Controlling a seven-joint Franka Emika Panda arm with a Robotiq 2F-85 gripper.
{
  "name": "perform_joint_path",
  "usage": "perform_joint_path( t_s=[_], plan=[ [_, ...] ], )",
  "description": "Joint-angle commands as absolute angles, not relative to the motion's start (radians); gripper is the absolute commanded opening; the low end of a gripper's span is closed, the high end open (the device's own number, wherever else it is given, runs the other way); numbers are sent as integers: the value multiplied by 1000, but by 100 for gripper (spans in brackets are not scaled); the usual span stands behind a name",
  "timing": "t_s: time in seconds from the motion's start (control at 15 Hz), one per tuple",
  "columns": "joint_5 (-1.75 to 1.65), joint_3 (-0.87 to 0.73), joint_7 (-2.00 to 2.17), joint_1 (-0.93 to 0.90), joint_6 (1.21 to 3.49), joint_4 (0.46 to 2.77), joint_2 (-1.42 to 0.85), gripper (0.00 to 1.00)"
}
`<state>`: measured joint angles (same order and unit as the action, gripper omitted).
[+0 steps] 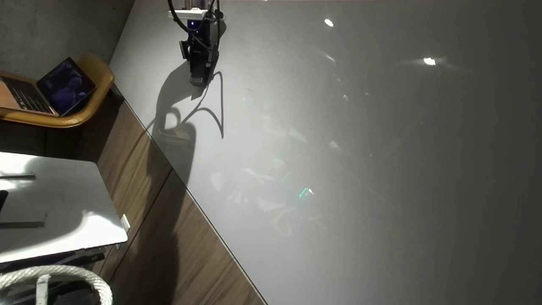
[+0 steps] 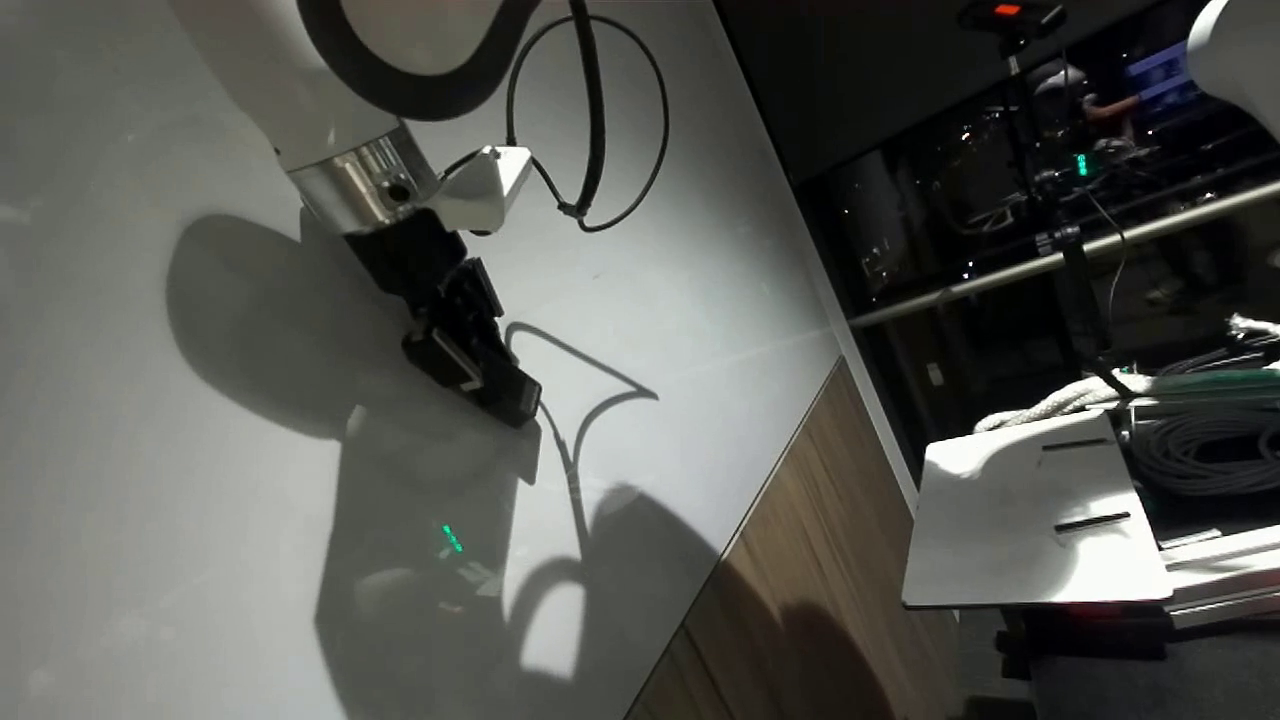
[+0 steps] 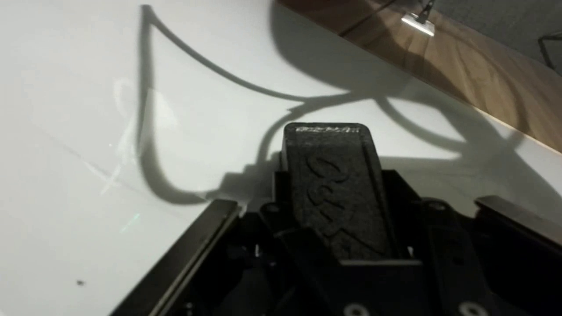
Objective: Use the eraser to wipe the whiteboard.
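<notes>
Eraser (image 3: 332, 175), a dark rectangular block with rounded corners and looping marks, is clasped on both sides by the black two-fingered gripper (image 3: 336, 191), its jaws tight against it. The block's free end is near the glossy grey-white whiteboard (image 1: 381, 169); whether they touch, I cannot tell. Brown wood-grain panelling (image 1: 203, 258) meets the board's edge in both exterior views.

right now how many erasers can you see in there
1: the eraser held in the gripper, with the whiteboard beyond it in the wrist view. Others could be hidden or out of frame.
</notes>
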<state>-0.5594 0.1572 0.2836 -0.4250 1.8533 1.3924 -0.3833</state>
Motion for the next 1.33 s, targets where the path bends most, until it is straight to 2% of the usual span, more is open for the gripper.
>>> perform_joint_path(
  t_s=[0.0, 0.33, 0.67, 0.8, 1.27],
  plan=[
    [-667, 91, 274, -372, 1887, 1517, -279, 29],
    [-726, 67, 394, -260, 1940, 1769, -77, 29],
    [-687, 5, 434, -88, 2182, 1996, 74, 29],
    [-632, 14, 445, -66, 2244, 2022, 88, 29],
    [-260, 192, 416, -188, 2010, 2087, 59, 29]
  ],
)
